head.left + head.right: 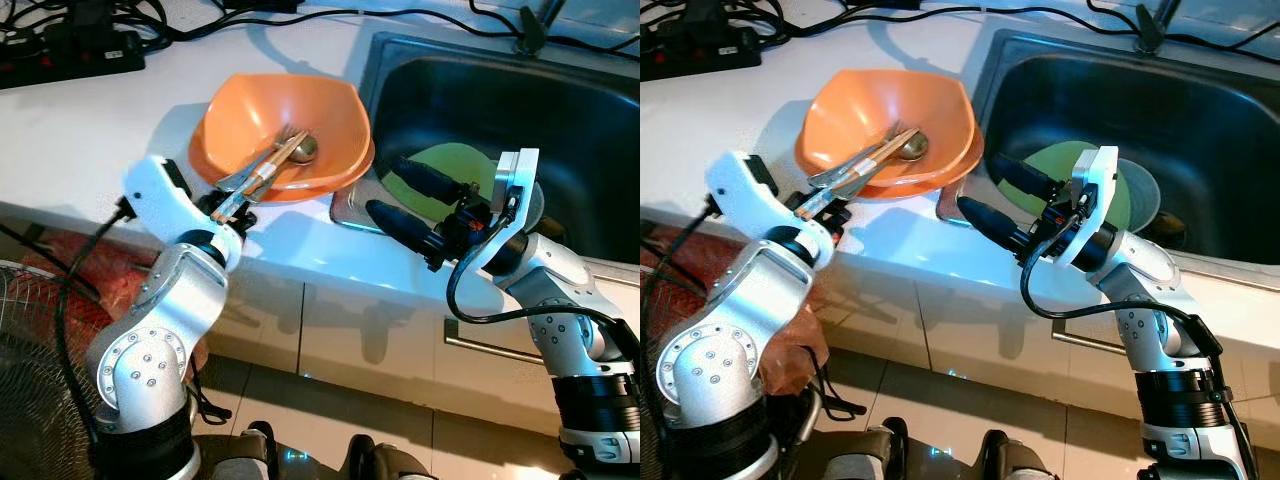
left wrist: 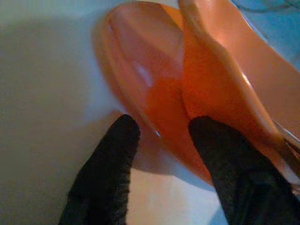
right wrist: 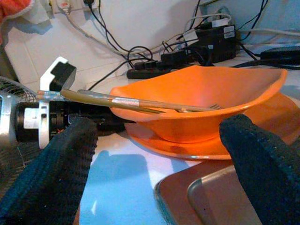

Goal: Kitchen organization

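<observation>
Nearest, the left gripper (image 2: 159, 140) spreads its black fingers around the rim of an orange plate (image 2: 140, 84), gripping nothing. The right gripper (image 1: 400, 195) hovers wide open and empty at the sink (image 1: 480, 80) edge. An orange bowl (image 1: 285, 125) on the plate on the white counter (image 1: 90, 120) holds chopsticks (image 1: 255, 178) and a fork (image 3: 187, 108).

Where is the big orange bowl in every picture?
Left eye view: orange plastic bowl upper middle, on the white counter.
Right eye view: upper left of middle.
Left wrist view: beyond the fingers.
Right wrist view: centre.
Shared landmark: the orange plate beneath it.
</observation>
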Tool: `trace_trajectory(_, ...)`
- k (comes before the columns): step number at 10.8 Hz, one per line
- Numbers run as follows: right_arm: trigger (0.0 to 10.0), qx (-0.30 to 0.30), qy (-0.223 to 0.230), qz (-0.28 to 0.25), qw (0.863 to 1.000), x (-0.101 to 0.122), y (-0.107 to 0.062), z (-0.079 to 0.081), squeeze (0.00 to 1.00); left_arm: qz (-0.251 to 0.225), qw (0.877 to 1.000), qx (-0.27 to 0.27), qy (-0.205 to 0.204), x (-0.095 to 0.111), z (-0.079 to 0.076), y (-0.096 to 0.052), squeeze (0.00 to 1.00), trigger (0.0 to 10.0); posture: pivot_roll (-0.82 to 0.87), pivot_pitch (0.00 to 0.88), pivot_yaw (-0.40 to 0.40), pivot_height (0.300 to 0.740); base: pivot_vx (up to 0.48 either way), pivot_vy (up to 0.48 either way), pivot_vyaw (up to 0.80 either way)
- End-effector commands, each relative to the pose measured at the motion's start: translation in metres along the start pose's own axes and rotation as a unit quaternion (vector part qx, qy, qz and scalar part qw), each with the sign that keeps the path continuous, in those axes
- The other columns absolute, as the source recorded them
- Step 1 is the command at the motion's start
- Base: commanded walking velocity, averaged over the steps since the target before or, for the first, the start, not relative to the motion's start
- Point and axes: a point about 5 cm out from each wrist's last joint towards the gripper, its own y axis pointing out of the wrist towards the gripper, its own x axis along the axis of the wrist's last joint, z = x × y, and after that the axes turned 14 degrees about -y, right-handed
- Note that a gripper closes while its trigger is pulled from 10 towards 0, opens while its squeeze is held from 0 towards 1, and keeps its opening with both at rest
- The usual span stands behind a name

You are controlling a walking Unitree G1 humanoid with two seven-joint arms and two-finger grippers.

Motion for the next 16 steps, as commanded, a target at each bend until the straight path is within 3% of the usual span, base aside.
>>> trace_trajectory(1, 10.0, -0.001, -0.004, 0.0, 1.0, 0.001, -0.002, -0.002, 0.0, 0.037, 0.996, 0.074, 0.031, -0.014, 0.027, 0.004, 0.0, 10.0, 0.16, 0.257, -0.051, 0.74, 0.0, 0.0, 0.0)
trace_trajectory(2, 10.0, -0.001, -0.003, -0.001, 1.0, 0.001, -0.002, -0.002, 0.0, 0.04, 0.994, 0.071, 0.076, -0.014, 0.03, 0.002, 0.0, 10.0, 0.16, 0.257, -0.052, 0.74, 0.0, 0.0, 0.0)
trace_trajectory(5, 10.0, -0.001, -0.003, -0.001, 1.0, 0.001, -0.002, -0.002, 0.0, 0.026, 0.99, 0.078, 0.111, -0.004, 0.042, -0.007, 0.0, 10.0, 0.16, 0.259, -0.054, 0.74, 0.0, 0.0, 0.0)
trace_trajectory(6, 10.0, 0.003, 0.001, -0.001, 1.0, 0.0, -0.002, -0.001, 0.0, 0.014, 0.985, 0.082, 0.154, 0.002, 0.046, -0.02, 0.0, 10.0, 0.17, 0.267, -0.059, 0.74, 0.0, 0.0, 0.0)
trace_trajectory(7, 10.0, 0.004, 0.003, -0.001, 1.0, 0.0, -0.001, 0.0, 0.0, 0.007, 0.983, 0.083, 0.161, 0.005, 0.047, -0.024, 0.0, 10.0, 0.18, 0.272, -0.063, 0.74, 0.0, 0.0, 0.0)
trace_trajectory(10, 10.0, 0.007, 0.01, -0.002, 1.0, -0.003, 0.0, 0.002, 0.0, -0.075, 0.955, 0.12, 0.261, 0.038, 0.049, -0.034, 0.0, 10.0, 0.2, 0.277, -0.068, 0.74, 0.0, 0.0, 0.0)
trace_trajectory(11, 10.0, 0.006, 0.011, -0.002, 1.0, -0.004, 0.0, 0.002, 0.0, -0.104, 0.94, 0.131, 0.299, 0.049, 0.047, -0.035, 0.0, 10.0, 0.19, 0.275, -0.066, 0.74, 0.0, 0.0, 0.0)
trace_trajectory(12, 10.0, 0.004, 0.012, -0.002, 1.0, -0.004, 0.0, 0.002, 0.0, -0.153, 0.913, 0.15, 0.347, 0.066, 0.044, -0.037, 0.0, 10.0, 0.19, 0.271, -0.063, 0.74, 0.0, 0.0, 0.0)
trace_trajectory(13, 10.0, 0.004, 0.012, -0.003, 1.0, -0.004, 0.0, 0.002, 0.0, -0.183, 0.9, 0.152, 0.366, 0.074, 0.04, -0.037, 0.0, 10.0, 0.19, 0.267, -0.06, 0.74, 0.0, 0.0, 0.0)
trace_trajectory(16, 10.0, -0.004, 0.012, -0.006, 1.0, -0.006, 0.0, 0.004, 0.0, -0.272, 0.876, 0.088, 0.388, 0.088, 0.013, -0.035, 0.0, 10.0, 0.18, 0.247, -0.043, 0.74, 0.0, 0.0, 0.0)
